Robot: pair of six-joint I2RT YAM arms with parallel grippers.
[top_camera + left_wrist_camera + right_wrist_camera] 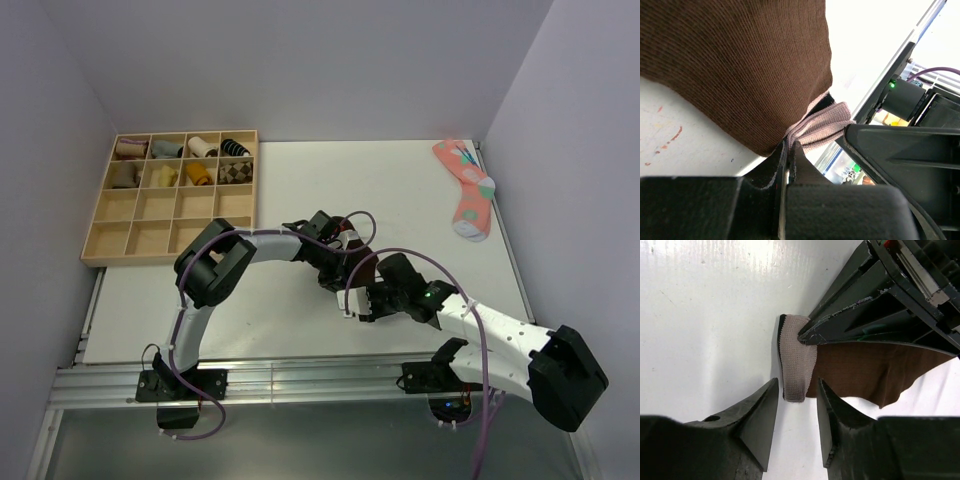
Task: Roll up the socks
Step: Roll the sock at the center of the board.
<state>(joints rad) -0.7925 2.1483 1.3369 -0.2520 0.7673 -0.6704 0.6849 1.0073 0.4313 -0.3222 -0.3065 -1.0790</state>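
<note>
The sock's dark brown knit body (740, 65) spreads over the white table, and its pale grey cuff band (822, 125) is bunched at one end. My left gripper (789, 146) is shut on that cuff band. In the right wrist view the cuff (796, 357) hangs down from the left gripper's fingers (850, 315), with the brown sock (870, 372) behind it. My right gripper (797, 386) is open, its fingertips on either side of the cuff's lower end without touching it. In the top view both grippers (338, 272) (358, 300) meet mid-table and hide part of the sock.
A wooden compartment tray (130, 215) sits at the far left, with small sock bundles (185, 160) in its back rows. A pink dotted sock (467, 190) lies at the far right near the wall. Walls close in both sides and the back.
</note>
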